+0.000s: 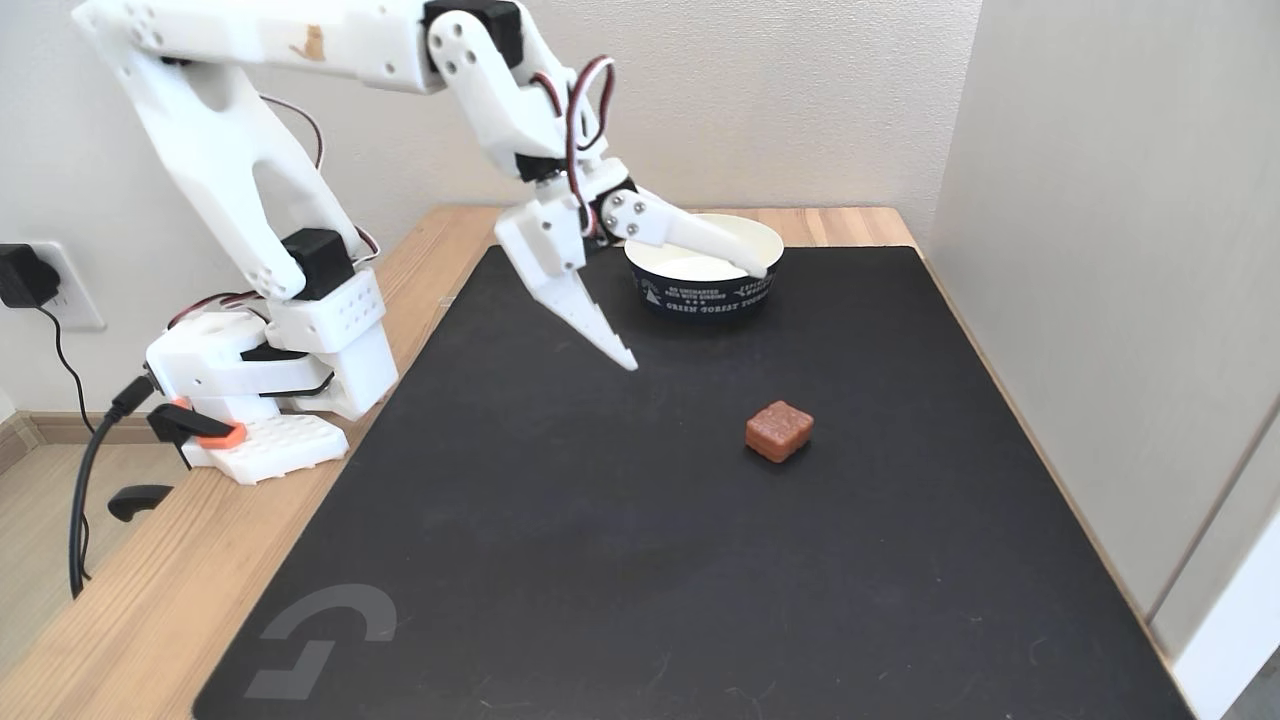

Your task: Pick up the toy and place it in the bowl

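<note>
From my fixed view, the mat (pixel 600 560) lies on the surface (pixel 130 610) and covers most of it. The bowl (pixel 705 290) sits on the mat near its far edge. The toy (pixel 779 431) rests on the mat nearer to me and slightly right of the bowl, well apart from it. The arm's base (pixel 270 400) stands on the surface left of the mat. The gripper (pixel 695 318) hangs above the mat with its fingers (pixel 590 320) spread wide, one left of the bowl, the other across its rim.

bowl (pixel 705 300): "GREEN FOREST TOURS", smaller lines unreadable | mat (pixel 700 560): grey angular logo, no letters
</note>
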You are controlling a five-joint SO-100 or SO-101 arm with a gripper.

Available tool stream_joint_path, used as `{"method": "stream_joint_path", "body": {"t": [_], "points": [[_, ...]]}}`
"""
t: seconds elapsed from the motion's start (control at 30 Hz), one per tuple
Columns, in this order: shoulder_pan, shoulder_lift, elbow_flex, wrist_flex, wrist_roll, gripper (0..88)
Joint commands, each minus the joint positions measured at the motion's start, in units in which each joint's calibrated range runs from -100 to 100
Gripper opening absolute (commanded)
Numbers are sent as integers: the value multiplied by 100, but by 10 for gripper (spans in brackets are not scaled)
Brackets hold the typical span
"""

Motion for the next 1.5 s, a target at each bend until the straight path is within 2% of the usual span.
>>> {"method": "stream_joint_path", "body": {"t": [0.0, 0.07, 0.2, 0.37, 1.03, 1.1, 1.13, 1.3, 1.47], "points": [[38, 1769, -1630, -96, 351, 432], [38, 2836, -2477, -71, 523, 431], [-46, 4387, -3748, -3, 534, 429], [-288, 5312, -4812, 437, 706, 428], [-439, 5696, -5118, 1022, 1113, 420], [-430, 5704, -5145, 1047, 1076, 369], [-430, 5704, -5154, 1005, 1056, 290], [-397, 5704, -5154, 912, 1045, 98], [-380, 5704, -5118, 700, 1050, 30]]}}
